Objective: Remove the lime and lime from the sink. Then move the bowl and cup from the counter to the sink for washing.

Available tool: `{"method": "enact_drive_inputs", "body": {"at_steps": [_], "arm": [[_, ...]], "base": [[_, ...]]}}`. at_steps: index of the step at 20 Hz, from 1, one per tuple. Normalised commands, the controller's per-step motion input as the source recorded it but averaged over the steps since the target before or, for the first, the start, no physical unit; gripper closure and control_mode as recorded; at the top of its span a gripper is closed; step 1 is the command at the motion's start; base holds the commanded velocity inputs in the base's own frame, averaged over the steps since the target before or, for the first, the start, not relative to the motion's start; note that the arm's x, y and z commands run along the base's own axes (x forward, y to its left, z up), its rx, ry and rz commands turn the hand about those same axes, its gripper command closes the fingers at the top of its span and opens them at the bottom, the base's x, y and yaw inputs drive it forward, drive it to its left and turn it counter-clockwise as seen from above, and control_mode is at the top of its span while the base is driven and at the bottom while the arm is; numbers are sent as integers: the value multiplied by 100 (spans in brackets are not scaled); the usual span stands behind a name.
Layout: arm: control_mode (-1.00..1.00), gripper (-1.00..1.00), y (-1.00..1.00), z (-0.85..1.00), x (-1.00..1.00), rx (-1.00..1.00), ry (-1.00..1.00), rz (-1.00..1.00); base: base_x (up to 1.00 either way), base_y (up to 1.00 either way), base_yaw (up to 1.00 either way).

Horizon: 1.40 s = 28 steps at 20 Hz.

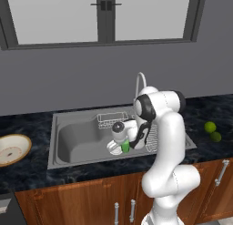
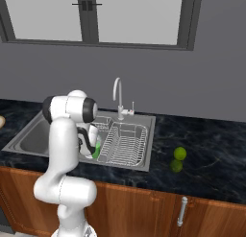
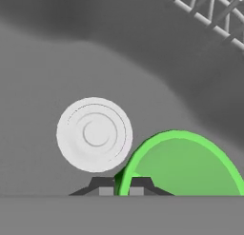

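Note:
My gripper [image 3: 121, 187] is shut on the rim of the bright green cup [image 3: 183, 165], holding it low inside the grey sink [image 1: 73, 142] just beside the round white drain [image 3: 94, 134]. From the base cameras the cup [image 1: 125, 146] [image 2: 96, 151] shows under the hand, at the front of the basin. The bowl [image 1: 10, 150], tan-rimmed with a white inside, sits on the black counter [image 1: 27, 171] left of the sink. Two limes lie on the counter right of the sink, a brighter lime [image 1: 210, 127] [image 2: 179, 153] and a darker lime [image 1: 215, 136] [image 2: 176, 166].
A wire rack [image 2: 126, 145] fills the sink's right part and a smaller wire basket [image 1: 111, 118] hangs at the back. The curved chrome faucet [image 2: 117, 94] rises behind the basin. Wooden cabinets [image 1: 91, 201] run below the counter.

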Motion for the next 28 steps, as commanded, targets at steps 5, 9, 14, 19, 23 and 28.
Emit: {"method": "enact_drive_inputs", "body": {"at_steps": [5,9,14,19,23,28], "arm": [[-100,100,-6,-13,24,0,0,-5],[-100,100,-11,-13,13,0,-1,-5],[-100,100,-9,-13,18,0,0,-4],[-100,100,-7,-13,21,0,0,-1],[-100,100,-4,-17,21,2,0,0],[-100,100,-2,-20,19,2,0,0]], "base": [[0,0,0],[0,0,0],[0,0,0],[0,0,0],[0,0,0],[0,0,0]]}}
